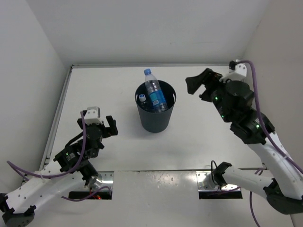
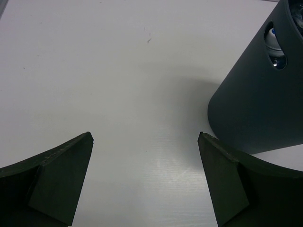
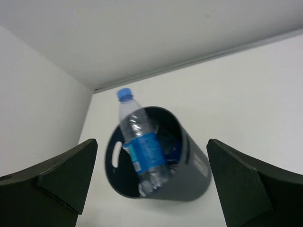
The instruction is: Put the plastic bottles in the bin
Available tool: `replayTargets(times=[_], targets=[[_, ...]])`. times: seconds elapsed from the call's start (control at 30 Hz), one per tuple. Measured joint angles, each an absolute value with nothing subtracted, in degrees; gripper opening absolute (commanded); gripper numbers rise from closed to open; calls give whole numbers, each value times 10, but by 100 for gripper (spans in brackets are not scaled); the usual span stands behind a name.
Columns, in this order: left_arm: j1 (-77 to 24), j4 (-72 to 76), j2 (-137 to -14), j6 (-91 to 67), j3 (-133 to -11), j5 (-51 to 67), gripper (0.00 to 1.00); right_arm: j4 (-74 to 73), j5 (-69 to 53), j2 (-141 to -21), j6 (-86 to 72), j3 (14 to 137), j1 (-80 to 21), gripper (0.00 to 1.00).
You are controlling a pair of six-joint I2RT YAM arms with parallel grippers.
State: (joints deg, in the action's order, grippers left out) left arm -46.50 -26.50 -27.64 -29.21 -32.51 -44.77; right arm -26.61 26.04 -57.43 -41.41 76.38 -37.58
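The dark bin (image 1: 154, 122) stands upright in the middle of the table. A clear bottle with a blue label and blue cap (image 1: 154, 92) leans in it, neck sticking out above the far rim. A second bottle's cap (image 1: 141, 98) shows inside at the left. My right gripper (image 1: 196, 87) is open and empty, raised to the right of the bin; its wrist view shows the bin (image 3: 191, 175) and the slightly blurred bottle (image 3: 144, 151) between the fingers. My left gripper (image 1: 100, 125) is open and empty, raised to the left of the bin (image 2: 255, 109).
White walls close the table at the back and both sides. A rim notch of the bin in the left wrist view shows part of a bottle (image 2: 274, 45) inside. Both arm bases sit at the near edge.
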Motion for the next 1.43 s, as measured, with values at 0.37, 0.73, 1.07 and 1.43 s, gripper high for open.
replayTargets(times=[0.37,0.73,1.07,1.43], targets=[[-465,-265,-276,-292,-325,-439,100,-495,284,-558,-510,649,-374,99],[-465,-265,-276,-292,-325,-428,100,-514,242,-400,-568,559,-372,99],[-465,-265,-276,-292,-325,-422,100,-551,193,-384,-621,464,-352,99],[-465,-265,-276,-291,-325,-413,100,-556,188,-369,-626,458,-335,99]])
